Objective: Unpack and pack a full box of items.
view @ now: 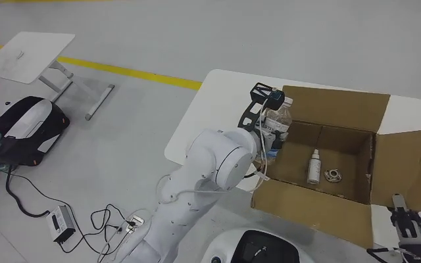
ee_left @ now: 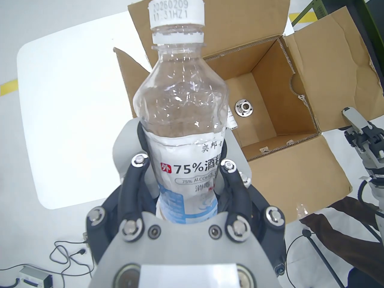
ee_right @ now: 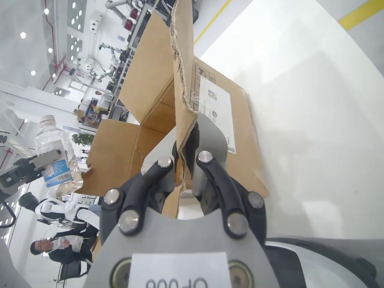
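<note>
Left pincer [ee_left: 183, 163] grips a clear bottle [ee_left: 180, 106] beside the open box [view: 316, 207]. Right pincer [ee_right: 183, 163] clamps one box flap [ee_right: 182, 85]; a spray bottle [view: 314, 166] and metal flange [view: 332, 175] lie inside

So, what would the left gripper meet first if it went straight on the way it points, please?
Beyond the bottle it holds, the left gripper would probably meet the box: its near side stands right behind the bottle, though depth is unclear.

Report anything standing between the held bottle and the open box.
Nothing visible does. The left tool holds the bottle beside the open box; only a spray bottle and a metal flange lie on its floor.
</note>
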Robot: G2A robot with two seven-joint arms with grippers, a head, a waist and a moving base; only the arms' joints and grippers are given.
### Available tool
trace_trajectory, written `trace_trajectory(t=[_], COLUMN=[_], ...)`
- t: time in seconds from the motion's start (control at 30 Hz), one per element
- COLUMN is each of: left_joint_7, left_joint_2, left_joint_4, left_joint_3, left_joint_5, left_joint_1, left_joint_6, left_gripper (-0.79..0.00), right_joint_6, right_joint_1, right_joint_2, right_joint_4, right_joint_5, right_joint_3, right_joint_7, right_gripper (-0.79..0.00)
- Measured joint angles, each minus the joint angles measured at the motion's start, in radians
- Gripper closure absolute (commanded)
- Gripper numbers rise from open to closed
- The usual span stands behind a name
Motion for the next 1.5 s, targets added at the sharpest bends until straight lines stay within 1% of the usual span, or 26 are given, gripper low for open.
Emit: trace_trajectory(t=[0.53, 0.67, 0.83, 0.97, 1.03, 1.13, 1.27, 1.43, 1.5], left_joint_7=[0.007, 0.051, 0.017, -0.025, -0.049, -0.073, -0.095, -0.065, -0.064], left_joint_2=[0.000, 0.006, 0.016, 0.026, 0.033, 0.040, 0.043, 0.048, 0.048], left_joint_4=[0.001, -0.022, -0.105, -0.147, -0.134, -0.122, -0.102, -0.048, -0.046], left_joint_3=[-0.003, -0.039, -0.104, -0.155, -0.176, -0.173, -0.164, -0.151, -0.151], left_joint_5=[-0.001, 0.005, 0.052, 0.122, 0.187, 0.304, 0.365, 0.446, 0.449], left_joint_1=[0.004, 0.031, 0.035, 0.039, 0.049, 0.068, 0.111, 0.162, 0.164], left_joint_6=[-0.002, -0.023, -0.035, -0.077, -0.105, -0.146, -0.164, -0.192, -0.192], left_gripper=[0.000, 0.000, 0.000, 0.000, 0.000, 0.000, 0.000, 0.000, 0.000], right_joint_6=[0.000, 0.000, 0.000, 0.000, 0.000, 0.000, 0.000, 0.000, 0.000], right_joint_1=[0.000, 0.000, 0.000, 0.000, 0.000, 0.000, 0.000, 0.000, 0.000], right_joint_2=[0.000, 0.000, 0.000, 0.000, 0.000, 0.000, 0.000, 0.000, 0.000], right_joint_4=[0.000, 0.000, 0.000, 0.000, 0.000, 0.000, 0.000, 0.000, 0.000], right_joint_5=[-0.002, -0.002, -0.002, -0.002, -0.002, -0.002, -0.002, -0.002, -0.002], right_joint_3=[0.000, 0.000, 0.000, -0.001, -0.001, -0.001, -0.001, -0.001, -0.001], right_joint_7=[0.001, 0.001, 0.001, 0.001, 0.001, 0.001, 0.001, 0.001, 0.001], right_gripper=[0.000, 0.000, 0.000, 0.000, 0.000, 0.000, 0.000, 0.000, 0.000])
